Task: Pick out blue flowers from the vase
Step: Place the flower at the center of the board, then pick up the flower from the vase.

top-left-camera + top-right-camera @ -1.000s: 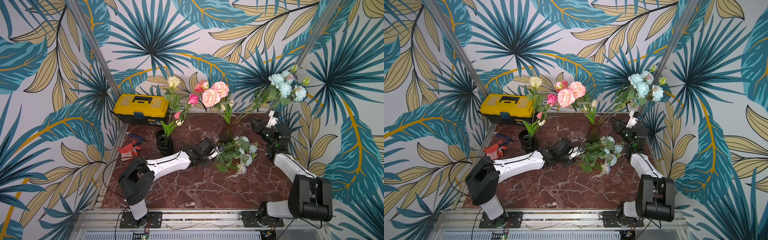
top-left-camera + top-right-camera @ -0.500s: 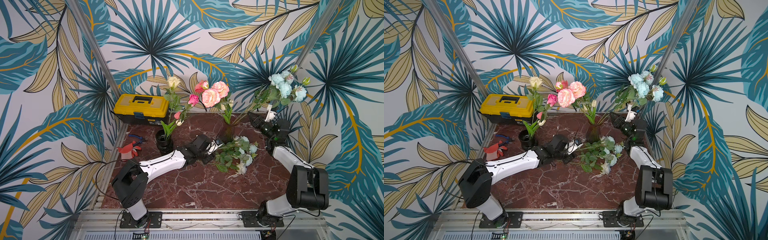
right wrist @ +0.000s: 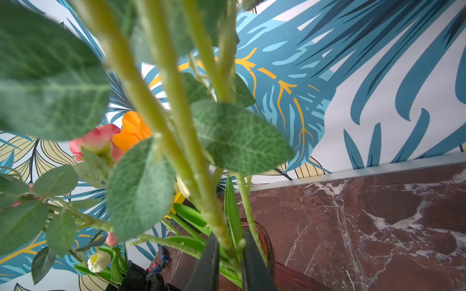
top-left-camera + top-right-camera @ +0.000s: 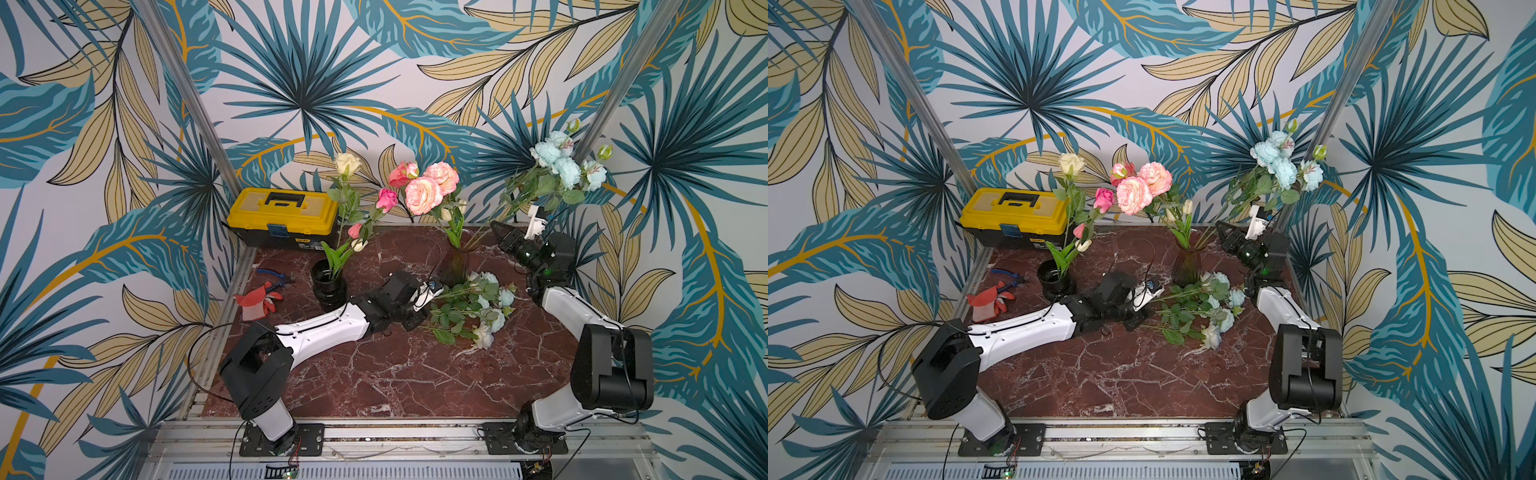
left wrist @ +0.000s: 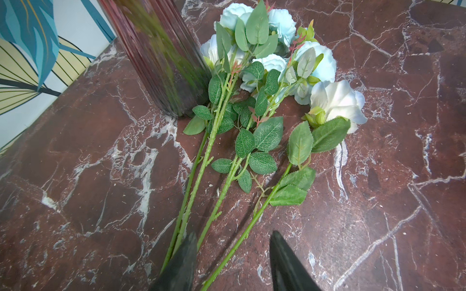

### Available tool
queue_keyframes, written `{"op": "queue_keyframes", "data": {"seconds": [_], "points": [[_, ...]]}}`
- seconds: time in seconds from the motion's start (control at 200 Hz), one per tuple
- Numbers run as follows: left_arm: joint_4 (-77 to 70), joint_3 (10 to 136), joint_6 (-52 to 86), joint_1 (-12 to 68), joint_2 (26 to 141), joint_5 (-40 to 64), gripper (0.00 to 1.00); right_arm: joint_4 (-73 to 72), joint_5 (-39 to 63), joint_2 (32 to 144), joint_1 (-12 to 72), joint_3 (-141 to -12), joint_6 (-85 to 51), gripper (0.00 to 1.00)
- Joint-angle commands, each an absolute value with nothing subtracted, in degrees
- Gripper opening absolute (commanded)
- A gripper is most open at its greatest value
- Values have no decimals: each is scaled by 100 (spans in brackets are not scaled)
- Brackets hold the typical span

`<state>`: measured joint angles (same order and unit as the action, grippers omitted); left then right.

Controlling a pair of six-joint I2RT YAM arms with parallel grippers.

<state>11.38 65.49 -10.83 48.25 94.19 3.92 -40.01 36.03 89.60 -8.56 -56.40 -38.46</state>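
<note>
Four stems of blue flowers (image 5: 273, 64) lie on the worktop (image 4: 374, 374) just beside the vase (image 4: 455, 266), cut ends left, blooms right; only the left wrist view tells the four apart. The left pincer (image 5: 233, 234) gapes half open astride their ends, gripping nothing. Beyond, the right pincer (image 3: 229, 236) pinches a stem of the four-bloom blue bunch (image 4: 557, 166) leaning right from the vase.

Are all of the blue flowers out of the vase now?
No, one bunch of blue flowers stands with its stems in the glass vase.
</note>
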Motion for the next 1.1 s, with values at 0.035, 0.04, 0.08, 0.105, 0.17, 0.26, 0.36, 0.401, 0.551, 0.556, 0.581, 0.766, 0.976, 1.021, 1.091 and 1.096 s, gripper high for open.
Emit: {"op": "queue_keyframes", "data": {"seconds": [0.035,0.04,0.08,0.105,0.17,0.26,0.36,0.401,0.551,0.556,0.581,0.766,0.976,1.021,1.091,1.096], "points": [[994,6473,-1038,4782,9189,422,47,-3923,3568,9013,-778,-5799,-3729,12],[998,6471,-1037,4782,9191,417,47,-3917,3564,9011,-776,-5800,-3728,12],[994,6460,-1038,4782,9184,426,47,-3884,3543,9004,-765,-5817,-3711,11],[998,6453,-1041,4781,9177,422,47,-3864,3540,9000,-765,-5825,-3695,9],[980,6420,-1037,4789,9151,413,47,-3798,3514,8978,-764,-5852,-3663,7],[967,6361,-1044,4773,9108,400,47,-3665,3481,8941,-754,-5897,-3581,3],[937,6307,-1039,4774,9058,389,47,-3524,3465,8858,-756,-5926,-3509,1],[923,6287,-1040,4764,9049,382,47,-3472,3468,8806,-756,-5927,-3479,0],[842,6260,-1008,4739,8992,466,47,-3083,3445,8525,-719,-5912,-3254,0],[830,6259,-1005,4738,8987,475,47,-3062,3445,8512,-715,-5913,-3249,0],[785,6252,-990,4725,8978,533,47,-2954,3443,8461,-704,-5898,-3178,0],[565,6275,-853,4589,8980,958,47,-1794,3306,7819,-628,-5962,-2451,0],[375,6393,-776,4518,9043,1257,47,-797,3227,7329,-624,-6317,-1978,0],[348,6416,-767,4509,9046,1294,47,-688,3233,7268,-621,-6383,-1937,0],[306,6425,-735,4485,9028,1362,47,-539,3234,7184,-624,-6485,-1895,0],[298,6425,-732,4484,9023,1366,47,-529,3230,7178,-624,-6495,-1892,0]]}}
